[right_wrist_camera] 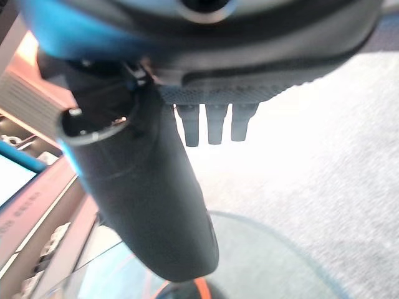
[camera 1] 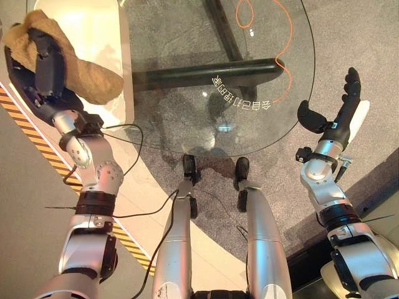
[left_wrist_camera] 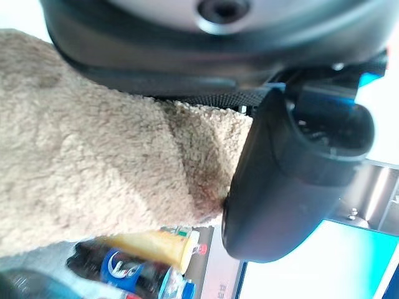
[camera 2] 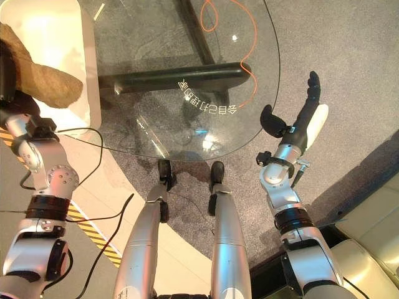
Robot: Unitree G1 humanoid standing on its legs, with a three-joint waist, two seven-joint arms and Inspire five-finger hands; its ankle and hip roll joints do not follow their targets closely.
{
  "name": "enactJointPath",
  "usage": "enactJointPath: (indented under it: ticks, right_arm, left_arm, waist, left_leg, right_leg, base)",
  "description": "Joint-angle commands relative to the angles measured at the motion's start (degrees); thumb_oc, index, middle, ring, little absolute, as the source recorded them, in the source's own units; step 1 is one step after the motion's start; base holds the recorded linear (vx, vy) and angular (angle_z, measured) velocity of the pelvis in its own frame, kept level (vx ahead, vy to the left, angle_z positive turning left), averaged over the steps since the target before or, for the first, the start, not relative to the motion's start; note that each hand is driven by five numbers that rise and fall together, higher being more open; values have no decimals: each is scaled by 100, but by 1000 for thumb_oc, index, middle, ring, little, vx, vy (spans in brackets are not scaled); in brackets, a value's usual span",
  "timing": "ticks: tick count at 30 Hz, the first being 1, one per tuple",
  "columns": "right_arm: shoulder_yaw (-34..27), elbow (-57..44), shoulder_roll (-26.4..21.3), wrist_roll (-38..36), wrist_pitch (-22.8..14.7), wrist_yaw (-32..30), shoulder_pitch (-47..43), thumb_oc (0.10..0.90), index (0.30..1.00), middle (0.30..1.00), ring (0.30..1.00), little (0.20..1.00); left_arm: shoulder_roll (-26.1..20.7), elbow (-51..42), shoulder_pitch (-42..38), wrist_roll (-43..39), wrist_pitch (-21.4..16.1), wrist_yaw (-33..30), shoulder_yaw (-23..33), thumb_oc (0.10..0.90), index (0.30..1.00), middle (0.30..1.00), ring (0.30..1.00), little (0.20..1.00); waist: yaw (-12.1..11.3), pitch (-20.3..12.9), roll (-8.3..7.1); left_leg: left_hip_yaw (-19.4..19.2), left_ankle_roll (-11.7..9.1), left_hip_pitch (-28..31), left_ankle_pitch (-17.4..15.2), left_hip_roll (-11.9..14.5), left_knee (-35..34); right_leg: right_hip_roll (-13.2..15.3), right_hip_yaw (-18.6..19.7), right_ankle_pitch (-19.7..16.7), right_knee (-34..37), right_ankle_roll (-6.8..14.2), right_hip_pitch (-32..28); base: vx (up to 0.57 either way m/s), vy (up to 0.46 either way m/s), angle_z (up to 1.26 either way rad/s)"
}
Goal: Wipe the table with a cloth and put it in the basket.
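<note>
a: where's the cloth (camera 1: 75, 65) right now?

b: in the left hand (camera 1: 38, 71). it's a tan, nubbly terry cloth, thick and crumpled, draped over the dark palm and hanging off the side toward the table. the thumb (left_wrist_camera: 293, 187) presses into the pile in the left wrist view, so the hand is clamped on the fabric.

a: and what's under that hand?

b: a cream-white basket (camera 1: 93, 25) with smooth, rounded plastic walls, standing on the table, at its edge. the cloth hangs above it and partly hides its near rim; i can't tell whether the fabric touches the rim.

a: the other hand?

b: the right hand (camera 1: 340, 112) is off past the table's far side from the cloth, fingers straight and together, thumb standing out, holding nothing. a white cover runs along its outer edge.

a: describe the table (camera 1: 187, 124).

b: a round clear glass top, glossy with reflections, with white lettering near the rim. through it you see a black tubular base (camera 1: 206, 71), and a thin orange line loops on the glass.

a: and the room?

b: grey speckled carpet (camera 1: 361, 50) beyond the right hand, a pale smooth floor below the left arm, and a yellow-and-black striped strip (camera 1: 37, 140) running diagonally beside that arm. behind the cloth in the left wrist view, some bottles (left_wrist_camera: 143, 265) show.
</note>
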State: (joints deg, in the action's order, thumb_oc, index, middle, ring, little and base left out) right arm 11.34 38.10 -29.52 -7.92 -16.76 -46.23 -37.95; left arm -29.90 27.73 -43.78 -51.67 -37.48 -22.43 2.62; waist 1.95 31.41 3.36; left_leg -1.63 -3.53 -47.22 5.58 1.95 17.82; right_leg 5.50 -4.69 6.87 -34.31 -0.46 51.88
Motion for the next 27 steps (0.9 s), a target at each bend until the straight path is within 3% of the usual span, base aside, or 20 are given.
enactJointPath:
  ticks: [1,10,27]
  right_arm:
    - [-18,-33,-401,-229,-531,-414,-128,800,900,900,900,900]
    - [137,1009,-412,-672,-743,-152,-102,800,900,900,900,900]
    - [176,2399,-380,-1019,-767,415,-220,800,900,900,900,900]
  left_arm:
    - [-821,-110,-706,582,-900,-236,213,100,300,300,300,200]
    - [-1398,668,-1435,1032,-406,-997,-363,100,300,300,300,200]
    - [-1872,2112,-2274,1355,594,-1441,-1212,100,300,300,300,200]
  waist:
    - [13,-162,96]
    - [73,-162,68]
    - [175,-162,65]
  left_leg:
    - [-211,138,137,-779,-204,453]
    - [-208,150,43,-835,-163,549]
    - [-261,151,10,-843,-107,639]
  right_leg:
    - [-248,-201,94,495,134,-358]
    - [-256,-188,97,453,127,-287]
    - [-266,-150,34,436,126,-229]
  base:
    - [0,0,0]
    - [0,-1,0]
    - [0,0,0]
